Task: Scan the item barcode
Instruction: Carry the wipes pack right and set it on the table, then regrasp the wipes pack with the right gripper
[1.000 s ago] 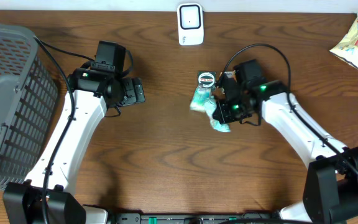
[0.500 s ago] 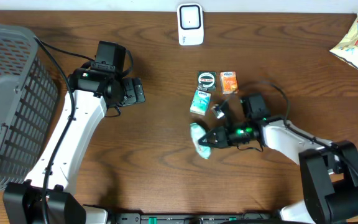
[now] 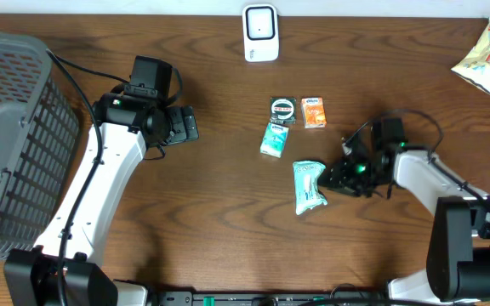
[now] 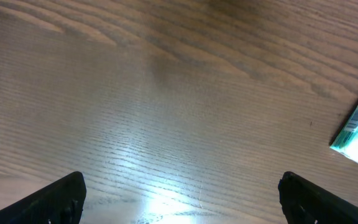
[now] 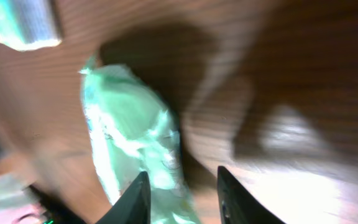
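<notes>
A mint-green soft packet lies flat on the wooden table, below the small cluster of items. My right gripper sits just to its right, low over the table. In the right wrist view the packet reaches under the left fingertip, and the jaws stand apart with part of the packet between them, so the right gripper is open. The white scanner stands at the back edge. My left gripper hovers wide open over bare table.
A small teal packet, a black round-labelled item and an orange box lie together mid-table. A grey mesh basket fills the left side. A snack bag lies at the back right.
My right gripper carried the mint-green packet away from the cluster toward the front, opened and drew off to the right. The packet now lies free. The left arm stayed still.
</notes>
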Available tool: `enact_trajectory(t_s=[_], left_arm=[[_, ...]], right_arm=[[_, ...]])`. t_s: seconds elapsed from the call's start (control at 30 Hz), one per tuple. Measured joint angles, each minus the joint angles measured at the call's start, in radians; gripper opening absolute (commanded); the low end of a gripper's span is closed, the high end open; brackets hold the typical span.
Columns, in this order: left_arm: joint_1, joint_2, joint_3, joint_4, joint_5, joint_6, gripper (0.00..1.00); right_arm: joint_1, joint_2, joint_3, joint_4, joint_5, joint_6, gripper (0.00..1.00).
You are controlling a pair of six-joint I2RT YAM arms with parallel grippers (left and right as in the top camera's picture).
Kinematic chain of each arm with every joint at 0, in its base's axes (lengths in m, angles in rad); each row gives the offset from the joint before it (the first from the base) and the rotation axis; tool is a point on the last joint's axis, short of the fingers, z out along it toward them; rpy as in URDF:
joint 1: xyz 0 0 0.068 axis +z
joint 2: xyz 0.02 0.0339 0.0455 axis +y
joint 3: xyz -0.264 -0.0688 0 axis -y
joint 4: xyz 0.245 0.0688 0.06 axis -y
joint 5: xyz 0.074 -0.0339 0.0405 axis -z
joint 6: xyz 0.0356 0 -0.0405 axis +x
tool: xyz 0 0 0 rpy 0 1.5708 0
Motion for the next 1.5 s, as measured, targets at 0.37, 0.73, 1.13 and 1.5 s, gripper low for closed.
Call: enact_trajectory(t_s=[0.37, 0.73, 1.13, 1.5], left_arm=[[0.0, 0.0, 0.0, 0.0, 0.0, 0.0, 0.98], [0.0, 0.0, 0.0, 0.0, 0.0, 0.0, 0.98], [0.0, 0.0, 0.0, 0.0, 0.0, 0.0, 0.98], [0.0, 0.0, 0.0, 0.0, 0.0, 0.0, 0.98]], right_arm=[[0.002, 0.0, 0.223, -0.17, 0.137, -0.136, 0.6], [0.086, 0.0, 0.031, 0.046, 0.048, -0.132, 0.5], [0.111, -0.001, -0.047, 0.171, -0.081, -0.071, 0.01], [0.115, -0.001, 0.017, 0.171, -0.136, -0.03, 0.3]])
